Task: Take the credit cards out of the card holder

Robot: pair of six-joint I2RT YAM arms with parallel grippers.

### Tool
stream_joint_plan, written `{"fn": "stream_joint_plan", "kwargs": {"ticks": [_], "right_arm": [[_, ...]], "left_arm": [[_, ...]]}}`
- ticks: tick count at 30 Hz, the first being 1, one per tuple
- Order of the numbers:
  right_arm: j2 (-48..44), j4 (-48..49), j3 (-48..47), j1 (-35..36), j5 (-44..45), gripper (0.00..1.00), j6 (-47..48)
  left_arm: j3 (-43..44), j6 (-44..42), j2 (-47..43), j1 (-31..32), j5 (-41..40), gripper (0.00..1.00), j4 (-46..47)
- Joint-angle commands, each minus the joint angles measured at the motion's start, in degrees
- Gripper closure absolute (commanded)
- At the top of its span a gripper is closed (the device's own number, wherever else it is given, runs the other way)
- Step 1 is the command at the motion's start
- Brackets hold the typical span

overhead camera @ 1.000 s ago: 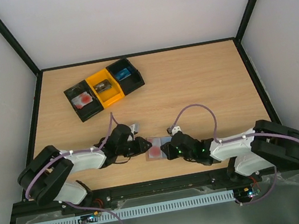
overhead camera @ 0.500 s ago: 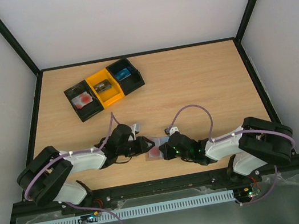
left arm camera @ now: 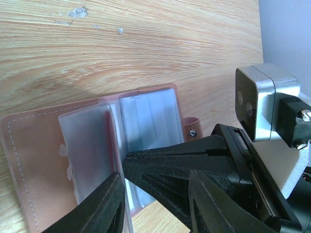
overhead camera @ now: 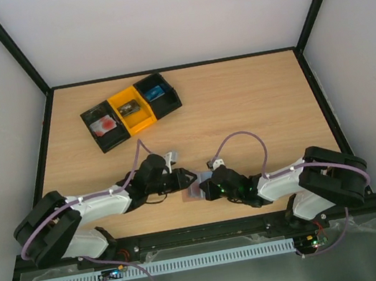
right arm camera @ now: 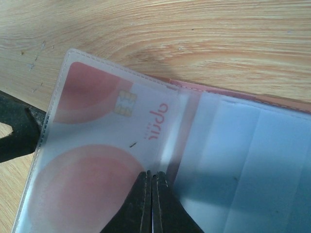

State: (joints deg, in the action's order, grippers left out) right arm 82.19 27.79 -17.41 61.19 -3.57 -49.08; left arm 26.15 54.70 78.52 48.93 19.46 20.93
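Note:
The brown card holder (overhead camera: pixel 191 186) lies open on the table between my two grippers. In the left wrist view it (left arm camera: pixel 29 160) shows brown leather covers and clear plastic sleeves (left arm camera: pixel 146 116). My left gripper (left arm camera: pixel 155 177) is open, its fingers (left arm camera: pixel 97 208) standing over the holder's near edge. My right gripper (overhead camera: pixel 206 187) reaches in between them. In the right wrist view my right gripper (right arm camera: pixel 151 182) is shut, its tips resting on a clear sleeve that holds a red and white card (right arm camera: pixel 102 126) with a chip. I cannot tell if the tips pinch the sleeve.
A row of black and yellow bins (overhead camera: pixel 132 110) with small items stands at the back left. The wooden table (overhead camera: pixel 254 100) is walled by a black frame. The right wrist camera housing (left arm camera: pixel 262 107) is close to my left fingers.
My right gripper has shut at the card holder. My left arm has shifted slightly to the right.

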Motion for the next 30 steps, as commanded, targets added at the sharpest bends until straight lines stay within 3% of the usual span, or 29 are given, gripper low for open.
{"fn": "stream_joint_plan", "kwargs": {"ticks": [1,20,30], "right_arm": [[0.4,0.9,-0.1,-0.1,1.0,0.98,-0.2],[-5.2,-0.6,1.3,-0.1,3.1,0.97,-0.6],[-20.9,-14.8,4.6,-0.5,13.3,0.94,-3.0]], "left_arm": [[0.7,0.6,0.2,1.0,-0.7,0.61,-0.3],[0.9,1.6,2.2,1.6,0.1,0.6,2.7],[1.8,3.5,4.8,2.9,1.7,0.6,7.1]]}}
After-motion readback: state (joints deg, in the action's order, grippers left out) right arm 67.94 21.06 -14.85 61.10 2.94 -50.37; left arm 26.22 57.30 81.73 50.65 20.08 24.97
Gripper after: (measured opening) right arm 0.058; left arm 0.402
